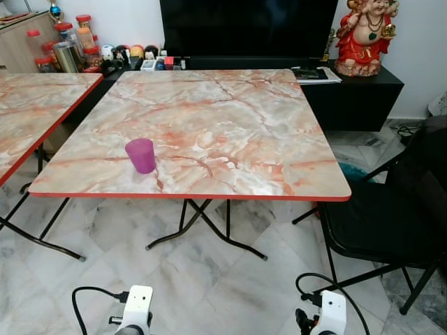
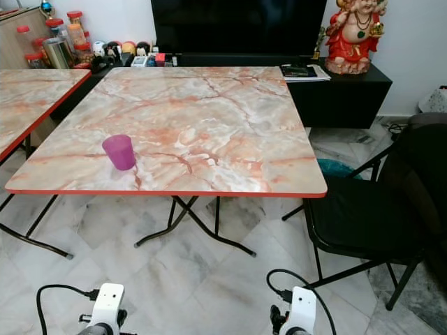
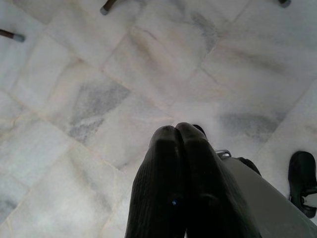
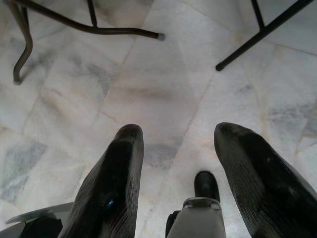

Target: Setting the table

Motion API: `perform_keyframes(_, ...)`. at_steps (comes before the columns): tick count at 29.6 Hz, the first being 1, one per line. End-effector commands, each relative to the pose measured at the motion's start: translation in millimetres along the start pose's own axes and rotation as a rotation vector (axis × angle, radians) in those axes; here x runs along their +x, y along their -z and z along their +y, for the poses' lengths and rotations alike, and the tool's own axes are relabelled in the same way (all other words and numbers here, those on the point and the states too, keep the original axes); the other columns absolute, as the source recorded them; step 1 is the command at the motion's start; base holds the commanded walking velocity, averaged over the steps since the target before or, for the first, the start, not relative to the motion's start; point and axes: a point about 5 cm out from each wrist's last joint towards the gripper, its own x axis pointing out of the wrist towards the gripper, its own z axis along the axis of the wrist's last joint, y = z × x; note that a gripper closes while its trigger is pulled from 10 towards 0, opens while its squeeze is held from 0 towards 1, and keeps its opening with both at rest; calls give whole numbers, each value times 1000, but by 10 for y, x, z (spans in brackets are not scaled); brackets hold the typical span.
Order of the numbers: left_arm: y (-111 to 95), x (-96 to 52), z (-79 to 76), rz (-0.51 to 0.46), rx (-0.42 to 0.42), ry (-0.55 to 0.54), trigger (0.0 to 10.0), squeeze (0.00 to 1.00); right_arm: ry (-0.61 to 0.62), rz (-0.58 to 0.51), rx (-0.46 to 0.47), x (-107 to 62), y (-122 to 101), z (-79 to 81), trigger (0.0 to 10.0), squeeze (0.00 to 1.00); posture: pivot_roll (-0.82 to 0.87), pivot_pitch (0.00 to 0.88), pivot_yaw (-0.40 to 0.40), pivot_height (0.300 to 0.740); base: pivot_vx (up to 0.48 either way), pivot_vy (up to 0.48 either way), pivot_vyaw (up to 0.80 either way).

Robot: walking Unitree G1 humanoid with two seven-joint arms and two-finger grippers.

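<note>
A purple cup (image 1: 141,155) is seen upright on the marble-patterned table (image 1: 230,125), in the left middle of the frame, near the table's front edge. A black chair (image 1: 391,209) is placed at the right of the frame, beside the table. A red figurine (image 1: 363,35) is set on the dark cabinet (image 1: 356,94) at the upper right. The left gripper (image 3: 176,130) is hung low over the tiled floor (image 3: 99,99) with its fingers pressed together, nothing between them. The right gripper (image 4: 178,131) is held above the floor with its fingers spread apart.
</note>
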Motion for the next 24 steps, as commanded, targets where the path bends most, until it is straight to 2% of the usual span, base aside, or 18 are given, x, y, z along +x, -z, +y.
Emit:
perform_keyframes(1, -35, 6, 43, -6, -7, -16, 10000, 0, 6, -10, 15, 5, -24, 3, 10000, 0, -74, 0, 20, 740, 259, 0, 0)
perform_keyframes(4, -31, 4, 61, -4, -7, -21, 10000, 0, 3, -9, 16, 5, -20, 12, 10000, 0, -72, 0, 24, 740, 254, 0, 0)
perform_keyframes(13, -26, 4, 61, -2, -39, -23, 10000, 0, -2, -10, 18, 10, -27, 38, 10000, 0, -66, 0, 24, 740, 0, 0, 0)
perform_keyframes(24, -28, 5, 59, 0, -32, -19, 10000, 0, 4, -13, 24, 8, -26, 22, 10000, 0, -69, 0, 28, 740, 0, 397, 0)
